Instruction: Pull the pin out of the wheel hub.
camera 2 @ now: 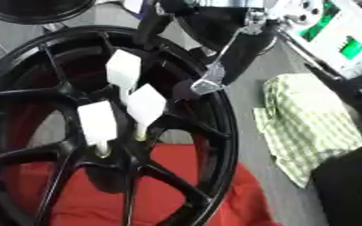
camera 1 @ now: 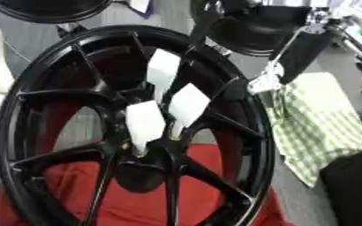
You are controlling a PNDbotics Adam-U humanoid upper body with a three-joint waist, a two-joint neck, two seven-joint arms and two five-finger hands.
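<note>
Three white, flat-topped pins stand in the centre of the black wheel hub (camera 1: pixel 149 163), which fills the left and middle of both views. The upper pin (camera 1: pixel 163 70) stands highest, the middle pin (camera 1: pixel 189 105) is just below and to its right, and the lower pin (camera 1: pixel 145 125) is to the left of the middle one. Their thin lower ends go into the hub where the spokes meet. The wheel rests tilted on a red cloth (camera 1: pixel 145 203), which shows between the spokes.

The right robot hand (camera 2: pixel 234 55) comes in from the upper right and hangs over the rim of the wheel, apart from the pins. It is dark with a silver part near the tip; I cannot tell if its fingers are straight or curled. The left robot hand does not show in either view.

To the right of the wheel, a green and white checked cloth (camera 1: pixel 323 128) lies over the grey floor (camera 2: pixel 246 145).
</note>
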